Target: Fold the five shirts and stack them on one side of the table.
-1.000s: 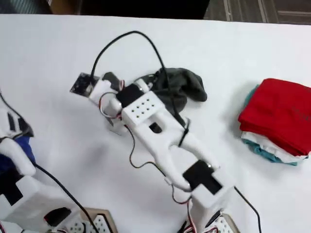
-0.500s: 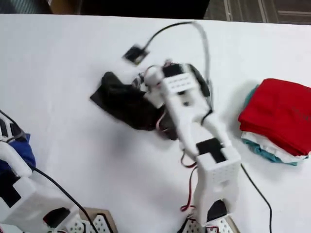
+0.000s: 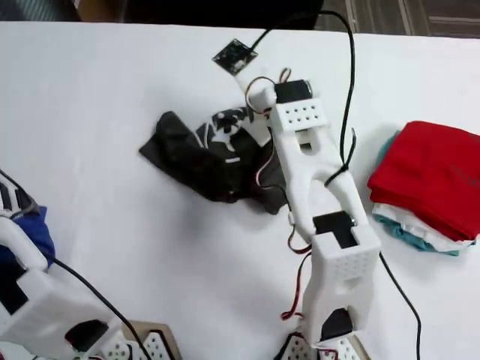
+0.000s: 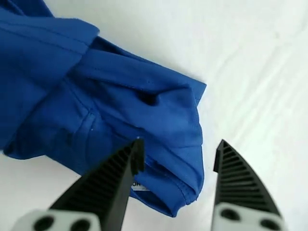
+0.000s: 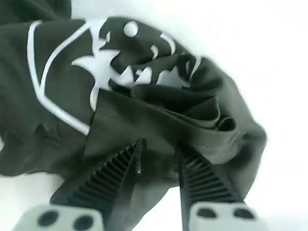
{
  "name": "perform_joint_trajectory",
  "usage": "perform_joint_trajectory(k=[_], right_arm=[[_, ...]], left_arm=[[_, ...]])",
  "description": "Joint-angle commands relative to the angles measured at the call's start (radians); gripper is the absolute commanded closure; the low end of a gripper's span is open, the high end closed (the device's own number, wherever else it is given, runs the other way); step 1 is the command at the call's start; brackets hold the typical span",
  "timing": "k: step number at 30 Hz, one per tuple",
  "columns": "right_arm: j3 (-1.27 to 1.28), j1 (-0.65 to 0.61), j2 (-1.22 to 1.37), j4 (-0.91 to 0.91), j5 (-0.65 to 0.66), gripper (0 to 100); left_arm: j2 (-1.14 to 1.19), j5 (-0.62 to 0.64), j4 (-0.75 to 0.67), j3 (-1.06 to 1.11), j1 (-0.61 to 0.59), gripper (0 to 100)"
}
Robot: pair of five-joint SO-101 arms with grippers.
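R pincer [image 5: 160, 148] partly open over dark shirt [image 5: 144, 108], empty; L pincer [image 4: 180, 145] spread over blue shirt [image 4: 120, 96].

High cam is fixed off the arms, set well back and looking steeply down over the white tabletop [image 3: 90, 112], with the arm bases at its near edge. Left wrist cam sits close over the crumpled blue cotton shirt [image 4: 96, 96], sighting down past the left gripper [image 4: 178, 154]; right wrist cam is closer yet, looking past the right gripper [image 5: 159, 154] onto the dark cloth shirt with a white printed emblem [image 5: 48, 139]. High cam shares both shirts: dark one mid-table, blue one at its left edge.
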Motion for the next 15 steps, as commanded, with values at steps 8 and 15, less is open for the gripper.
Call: perform_joint_trajectory(k=[8, 15], right_arm=[[-0.048, -0.196, -0.018, 0.139, -0.124, 89.3], [-0.02, -0.202, 0.03, 0.114, -0.121, 89.3]], left_arm=[[0.095, -0.003, -0.012, -0.045, 0.012, 74], [0.095, -0.005, -0.012, -0.045, 0.012, 74]])
